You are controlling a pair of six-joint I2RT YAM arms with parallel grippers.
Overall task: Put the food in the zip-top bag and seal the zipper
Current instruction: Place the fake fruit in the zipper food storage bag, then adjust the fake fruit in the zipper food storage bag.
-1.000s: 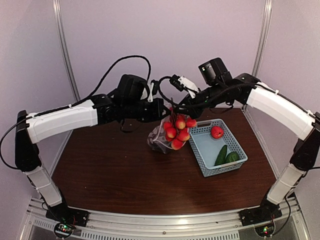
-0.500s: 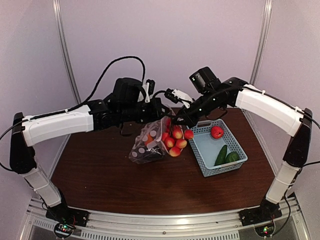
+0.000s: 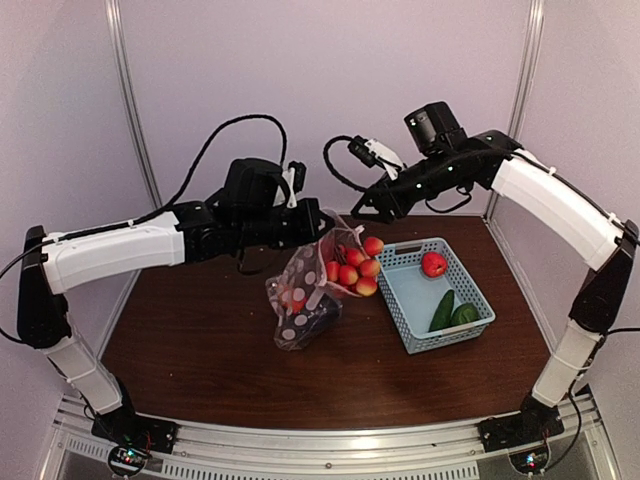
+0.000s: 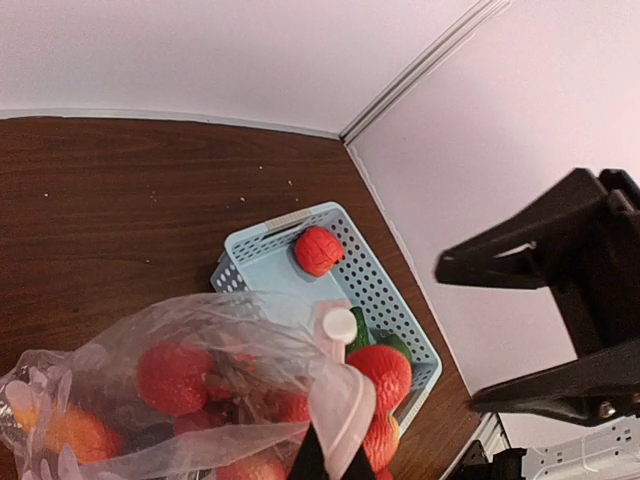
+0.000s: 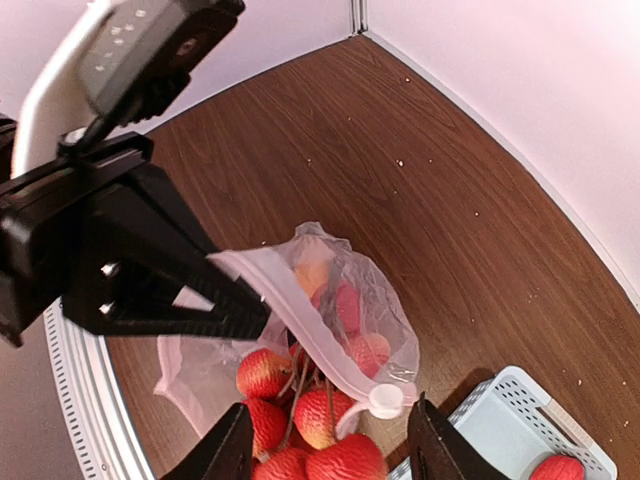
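Observation:
The polka-dot zip-top bag hangs above the table from my left gripper, which is shut on its pale zipper. The white slider tab sits at the strip's free end. Some of the food shows through the plastic, and a bunch of red round pieces spills out of the mouth beside the strip. My right gripper hovers open just above and right of the bag, touching nothing. In the right wrist view its fingers straddle the red bunch from above.
A light-blue mesh basket stands on the brown table right of the bag, holding one red piece and two green cucumbers. White walls close in the back and both sides.
My right gripper has opened, let go of the bag's edge and pulled up and to the right. The bag has dropped and swung left, now hanging from the left gripper alone.

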